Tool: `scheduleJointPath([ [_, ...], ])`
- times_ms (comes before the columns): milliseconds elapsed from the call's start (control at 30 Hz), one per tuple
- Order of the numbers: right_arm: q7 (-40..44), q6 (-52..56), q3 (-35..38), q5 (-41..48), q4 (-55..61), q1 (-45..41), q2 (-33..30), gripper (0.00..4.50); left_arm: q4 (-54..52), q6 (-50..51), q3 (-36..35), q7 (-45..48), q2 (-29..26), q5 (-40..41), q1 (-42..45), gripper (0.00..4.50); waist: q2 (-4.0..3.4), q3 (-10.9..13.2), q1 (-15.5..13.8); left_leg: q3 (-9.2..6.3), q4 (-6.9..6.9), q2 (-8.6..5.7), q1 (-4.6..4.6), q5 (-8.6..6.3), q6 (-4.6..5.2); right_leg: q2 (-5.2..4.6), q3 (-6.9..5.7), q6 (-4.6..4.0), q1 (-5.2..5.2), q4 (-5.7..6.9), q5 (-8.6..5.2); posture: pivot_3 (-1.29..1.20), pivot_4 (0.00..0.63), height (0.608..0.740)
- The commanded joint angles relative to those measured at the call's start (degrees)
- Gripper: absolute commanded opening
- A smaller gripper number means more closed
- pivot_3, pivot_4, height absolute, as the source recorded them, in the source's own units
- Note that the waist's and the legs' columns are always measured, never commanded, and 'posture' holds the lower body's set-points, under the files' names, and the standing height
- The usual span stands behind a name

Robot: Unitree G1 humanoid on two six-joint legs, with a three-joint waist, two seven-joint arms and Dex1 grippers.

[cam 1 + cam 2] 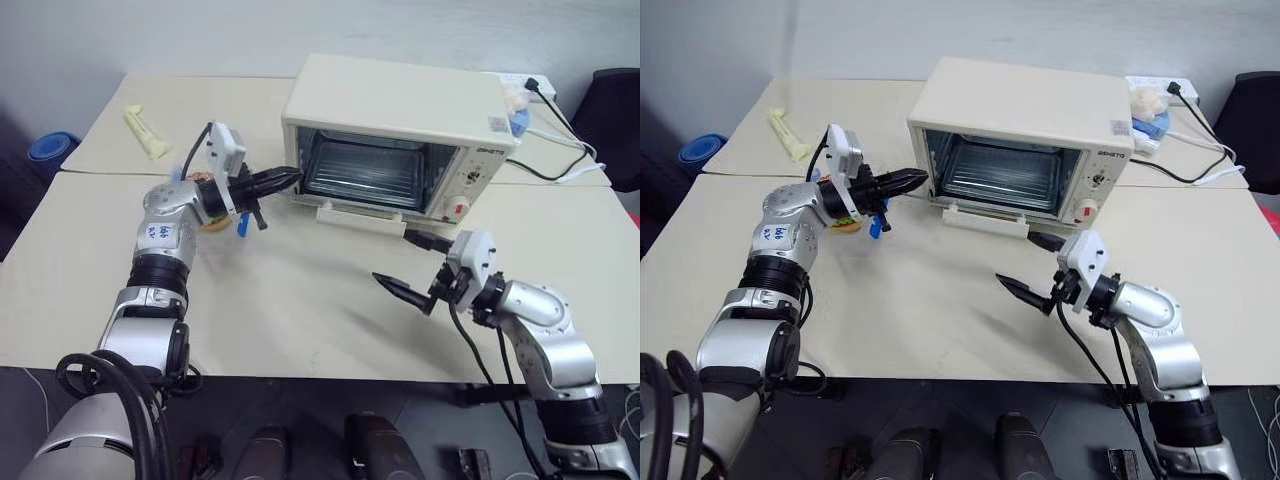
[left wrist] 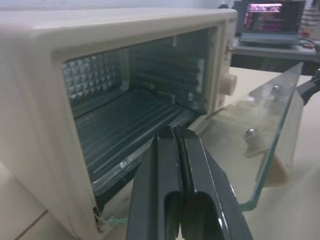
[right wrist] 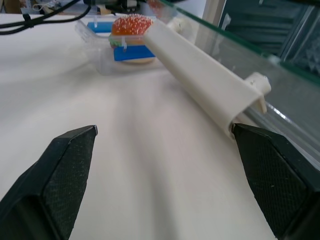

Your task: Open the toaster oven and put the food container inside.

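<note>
**Oven door partway down, box waiting on the table**

I am looking at the toaster oven [image 1: 400, 130] sitting on the table [image 1: 300, 300]. Its glass door [image 2: 260, 130] is partly open and I am seeing the wire rack inside. My left gripper [image 1: 283, 180] is hanging just in front of the oven's open mouth, at its left edge. Its two black fingers [image 2: 180, 185] are pressed together and are holding nothing. The food container [image 3: 120, 47], with the toy burger inside, is sitting on the table to the left of the oven, behind my left wrist. My right gripper [image 1: 405, 268] is hanging near the front of the open door, by the door's handle [image 3: 200, 70]. Its fingers [image 3: 65, 175] are spread wide with nothing between them.
</note>
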State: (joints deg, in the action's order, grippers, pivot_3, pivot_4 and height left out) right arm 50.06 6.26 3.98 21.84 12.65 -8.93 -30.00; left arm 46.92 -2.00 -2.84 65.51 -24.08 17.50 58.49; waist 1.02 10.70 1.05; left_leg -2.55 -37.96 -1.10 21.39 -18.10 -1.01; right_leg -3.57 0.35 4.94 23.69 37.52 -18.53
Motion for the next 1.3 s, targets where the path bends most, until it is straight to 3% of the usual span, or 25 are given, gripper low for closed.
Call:
scheduleJointPath([
  [33,0.12,-4.42,5.59,1.51,4.29,8.34,-0.69,4.5,-4.79,-0.51,1.31,0.86,-1.13,-1.94,-2.0,0.04,0.0,0.0,-0.57,-0.01,0.0,0.01,0.0,-0.01,0.01,0.0,0.03,0.0,0.0,0.0,0.0,0.0,0.15,0.74],
  [133,0.77,-6.94,10.63,2.8,5.97,16.61,-1.21,4.5,-8.55,-1.46,4.06,-1.47,-1.19,-5.7,-5.42,0.04,0.0,0.0,-1.26,0.01,0.01,0.0,0.0,-0.02,0.03,0.01,0.08,0.0,-0.01,-0.02,0.0,0.0,0.15,0.74],
  [300,0.17,-8.38,16.0,4.68,7.59,21.5,-1.97,4.5,-15.61,-1.49,7.51,-5.0,-0.15,-9.71,-11.96,0.04,0.0,0.0,-1.11,0.07,-0.1,-0.05,-0.18,-0.07,0.2,-0.02,0.21,0.08,-0.2,-0.14,0.05,0.0,0.15,0.74],
  [567,-0.17,-7.49,17.37,7.79,7.2,17.4,-2.6,4.5,-23.6,2.12,8.33,-12.45,1.69,-11.68,-18.68,0.04,0.0,0.0,-0.98,0.04,-0.07,0.04,-0.18,-0.05,0.17,0.04,0.26,0.08,-0.14,-0.1,0.05,0.0,0.15,0.74],
  [700,0.14,-5.88,15.34,9.02,7.19,11.82,-2.96,4.5,-29.68,4.26,7.71,-12.6,0.36,-10.52,-23.6,0.78,0.0,0.0,-1.07,0.01,-0.07,0.06,-0.19,-0.02,0.12,0.04,0.24,0.08,-0.14,-0.08,0.05,0.0,0.15,0.74],
  [867,1.25,-5.08,12.33,9.82,6.89,5.77,-3.02,4.5,-43.02,5.69,-0.57,-16.73,1.59,-1.61,-32.99,2.22,-0.01,0.0,-1.07,-0.02,-0.06,0.09,-0.16,0.02,0.05,0.02,0.24,0.08,-0.12,-0.1,0.04,0.0,0.15,0.74],
  [933,2.18,-4.69,11.34,11.0,6.74,3.87,-2.81,4.5,-53.86,8.61,-7.9,-19.99,2.01,5.89,-40.94,2.79,-0.01,0.0,-0.89,-0.03,-0.07,0.14,-0.11,0.01,0.04,0.02,0.23,0.08,-0.11,-0.16,0.04,0.0,0.15,0.74],
  [1100,5.0,-5.56,8.86,11.13,4.85,1.67,-2.54,4.5,-69.49,15.89,-24.09,-25.86,-1.1,11.28,-65.35,4.31,-0.03,-0.01,-0.81,0.0,0.06,0.31,-0.17,-0.09,-0.03,0.1,0.24,0.04,-0.18,-0.42,0.02,0.0,0.15,0.74],
  [1200,6.46,-7.75,7.35,9.91,2.7,0.05,-1.83,4.5,-72.36,23.23,-34.1,-32.79,0.19,15.37,-76.65,4.49,-0.02,-0.01,-0.86,0.01,0.05,0.31,-0.23,-0.23,0.23,0.09,0.24,0.03,-0.29,-0.51,0.02,0.0,0.15,0.74],
  [1300,9.25,-10.8,5.49,8.52,0.03,-1.47,-1.59,4.5,-72.39,25.05,-40.56,-34.53,0.98,20.8,-81.32,4.49,-0.01,0.0,-1.88,-0.12,-0.01,0.29,-0.21,-0.33,0.4,0.03,0.13,0.02,-0.4,-0.61,0.02,0.0,0.15,0.74],
])
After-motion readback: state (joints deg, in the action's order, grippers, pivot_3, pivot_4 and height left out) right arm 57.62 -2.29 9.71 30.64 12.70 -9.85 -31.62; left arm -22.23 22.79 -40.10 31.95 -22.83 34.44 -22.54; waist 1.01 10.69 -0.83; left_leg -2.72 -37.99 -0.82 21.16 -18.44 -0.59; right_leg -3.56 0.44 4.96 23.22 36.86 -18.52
